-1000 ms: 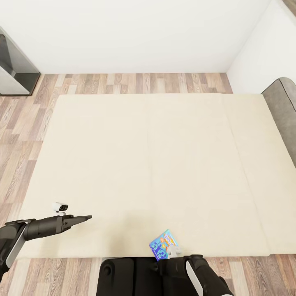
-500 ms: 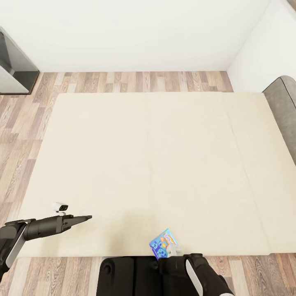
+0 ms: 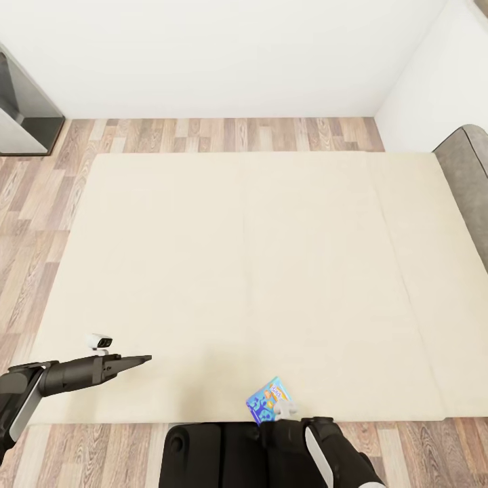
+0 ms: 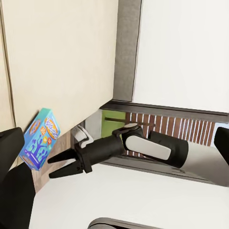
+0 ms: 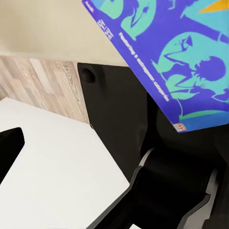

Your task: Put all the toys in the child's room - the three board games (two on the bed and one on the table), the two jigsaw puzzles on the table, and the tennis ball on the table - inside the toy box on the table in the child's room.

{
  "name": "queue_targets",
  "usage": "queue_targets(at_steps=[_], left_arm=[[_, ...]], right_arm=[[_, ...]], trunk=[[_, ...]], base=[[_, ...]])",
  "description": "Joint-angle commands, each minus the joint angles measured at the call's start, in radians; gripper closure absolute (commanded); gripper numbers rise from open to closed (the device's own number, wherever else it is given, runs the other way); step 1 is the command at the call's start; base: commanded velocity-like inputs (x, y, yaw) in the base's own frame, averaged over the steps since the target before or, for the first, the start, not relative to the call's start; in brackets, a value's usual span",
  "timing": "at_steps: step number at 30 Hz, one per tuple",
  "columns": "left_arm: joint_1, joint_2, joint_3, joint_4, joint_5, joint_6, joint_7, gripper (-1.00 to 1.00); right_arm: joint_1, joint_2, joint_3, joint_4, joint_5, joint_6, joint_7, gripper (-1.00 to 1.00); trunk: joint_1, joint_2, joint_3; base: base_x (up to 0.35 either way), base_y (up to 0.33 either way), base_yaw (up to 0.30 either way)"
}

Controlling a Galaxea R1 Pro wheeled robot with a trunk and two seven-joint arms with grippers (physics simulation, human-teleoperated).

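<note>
Open beside a flat, glossy blue board game, the right gripper overhangs the smooth cream bed; left gripper open.

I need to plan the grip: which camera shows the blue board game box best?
Left wrist view: the whole blue printed board game box shows, tilted, above the cream bed. Head view shows only its upper part; right wrist view a cropped close-up.

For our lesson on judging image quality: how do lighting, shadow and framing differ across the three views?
Head view: flat even light, the bed nearly shadowless. Left wrist view: sharp, the board game clearly readable. Right wrist view: so close that the game's blue cover is cropped, dark robot body below.
</note>
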State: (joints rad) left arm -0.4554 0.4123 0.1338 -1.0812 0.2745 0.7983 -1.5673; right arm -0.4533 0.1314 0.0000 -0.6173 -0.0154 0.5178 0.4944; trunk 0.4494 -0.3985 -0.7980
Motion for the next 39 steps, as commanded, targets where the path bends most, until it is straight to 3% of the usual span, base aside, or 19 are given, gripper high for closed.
queue_targets(at_steps=[1,39], left_arm=[[0.0,0.0,0.0,0.0,0.0,0.01,-0.004,-1.0],[0.0,0.0,0.0,0.0,0.0,0.011,-0.004,-1.0]], right_arm=[[-0.003,0.0,0.0,-0.002,-0.001,0.005,0.001,-1.0],[-0.013,-0.002,0.0,0.007,0.0,-0.001,0.001,-1.0]], trunk=[[0.001,-0.001,-0.001],[0.001,-0.001,-0.009]], base=[[0.0,0.0,0.0],[0.0,0.0,0.0]])
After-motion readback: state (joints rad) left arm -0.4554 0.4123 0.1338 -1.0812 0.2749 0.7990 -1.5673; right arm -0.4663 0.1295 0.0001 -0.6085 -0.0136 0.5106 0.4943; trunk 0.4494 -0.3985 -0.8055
